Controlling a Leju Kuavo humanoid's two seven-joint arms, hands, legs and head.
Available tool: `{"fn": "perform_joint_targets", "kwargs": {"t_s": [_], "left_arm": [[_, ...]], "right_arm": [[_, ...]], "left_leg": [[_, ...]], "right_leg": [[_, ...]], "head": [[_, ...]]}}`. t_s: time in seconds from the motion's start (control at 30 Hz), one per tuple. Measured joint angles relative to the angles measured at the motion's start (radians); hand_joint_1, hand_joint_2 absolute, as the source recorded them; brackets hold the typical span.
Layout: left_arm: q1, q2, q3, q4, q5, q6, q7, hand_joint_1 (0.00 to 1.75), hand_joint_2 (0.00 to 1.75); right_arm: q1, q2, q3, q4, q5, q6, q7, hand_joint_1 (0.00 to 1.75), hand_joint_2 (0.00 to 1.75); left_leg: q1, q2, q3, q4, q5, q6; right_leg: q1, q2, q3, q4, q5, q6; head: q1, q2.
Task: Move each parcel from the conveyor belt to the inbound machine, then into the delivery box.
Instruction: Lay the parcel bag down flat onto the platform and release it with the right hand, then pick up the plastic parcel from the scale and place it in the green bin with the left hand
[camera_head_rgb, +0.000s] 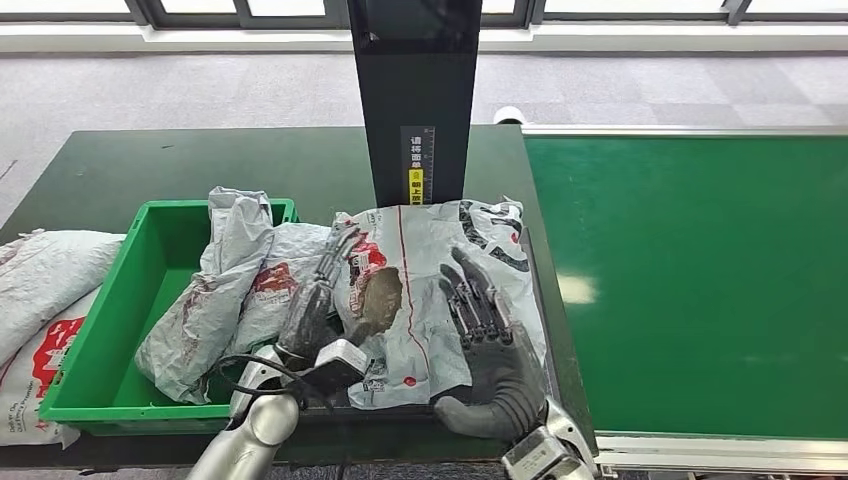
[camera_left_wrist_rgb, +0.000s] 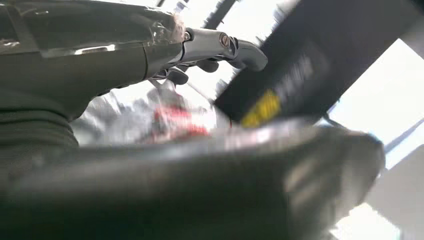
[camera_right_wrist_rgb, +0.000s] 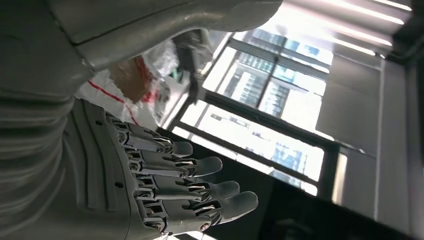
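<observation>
A grey plastic parcel (camera_head_rgb: 420, 290) with red and black print lies flat on the inbound machine's platform, at the foot of its black post (camera_head_rgb: 415, 100). My left hand (camera_head_rgb: 312, 305) lies along the parcel's left edge, fingers stretched out. In the left wrist view its fingers (camera_left_wrist_rgb: 220, 47) and thumb (camera_left_wrist_rgb: 200, 185) are apart, with the parcel (camera_left_wrist_rgb: 165, 117) seen between them. My right hand (camera_head_rgb: 490, 345) lies flat over the parcel's right part with fingers straight. The right wrist view shows this hand (camera_right_wrist_rgb: 165, 185) spread and holding nothing, with the parcel (camera_right_wrist_rgb: 125, 85) behind it.
A green delivery box (camera_head_rgb: 100, 340) stands left of the machine, with crumpled grey parcels (camera_head_rgb: 215, 300) draped over its right side. More parcels (camera_head_rgb: 40, 280) lie on the table left of the box. The green conveyor belt (camera_head_rgb: 700, 280) runs along the right.
</observation>
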Motion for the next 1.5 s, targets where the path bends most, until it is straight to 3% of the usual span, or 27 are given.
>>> {"fn": "perform_joint_targets", "kwargs": {"t_s": [0.17,0.5,0.8,0.93,1.1,1.33,1.5], "left_arm": [[-0.021,0.001,-0.087,0.104,-0.099,-0.052,-0.015,0.00,1.75],[-0.146,-0.046,-0.214,0.455,-0.186,-0.086,-0.027,0.00,1.75],[-0.186,-0.069,-0.245,0.584,-0.203,-0.080,-0.023,0.03,1.75],[-0.195,-0.075,-0.256,0.618,-0.220,-0.033,-0.017,1.73,1.75],[-0.178,-0.077,-0.258,0.630,-0.218,0.079,-0.027,1.75,1.75],[-0.158,-0.073,-0.257,0.603,-0.199,0.168,-0.029,1.75,1.75],[-0.158,-0.060,-0.217,0.539,-0.129,0.271,-0.050,1.75,1.75]], "right_arm": [[-0.013,-0.020,0.000,-0.075,-0.100,-0.006,-0.005,0.00,1.75],[-0.040,-0.026,-0.009,-0.124,-0.118,-0.006,-0.006,0.00,1.75],[-0.050,-0.028,-0.010,-0.127,-0.118,-0.007,-0.006,0.00,1.75],[-0.050,-0.030,-0.011,-0.131,-0.118,-0.014,-0.006,0.00,1.75],[-0.049,-0.035,-0.011,-0.137,-0.117,-0.032,-0.006,0.00,1.75],[-0.050,-0.039,-0.011,-0.137,-0.124,-0.041,-0.006,0.00,1.75],[-0.049,-0.041,-0.011,-0.137,-0.131,-0.045,-0.006,0.00,1.75]], "left_leg": [[0.000,0.001,0.000,0.000,0.000,0.000],[0.000,0.000,0.000,0.000,0.000,0.000],[0.000,0.000,0.000,0.000,0.000,0.000],[0.000,0.000,0.000,0.000,0.000,0.000],[0.000,0.000,0.000,0.000,0.001,0.001],[0.000,0.001,-0.006,-0.001,0.008,0.001],[0.000,0.001,-0.012,-0.001,0.014,0.000]], "right_leg": [[0.000,0.000,-0.001,0.000,0.000,0.000],[0.000,0.000,0.000,0.000,0.000,0.000],[0.000,0.000,0.000,0.000,0.000,0.000],[0.000,0.000,0.001,0.000,0.000,0.000],[0.000,0.000,0.000,0.000,0.001,0.000],[0.000,0.000,-0.006,0.000,0.009,0.000],[0.000,-0.001,-0.010,0.000,0.014,-0.001]], "head": [[0.000,0.000],[0.000,0.000],[0.000,0.000],[0.000,0.000],[0.000,0.000],[0.000,0.000],[0.000,0.000]]}}
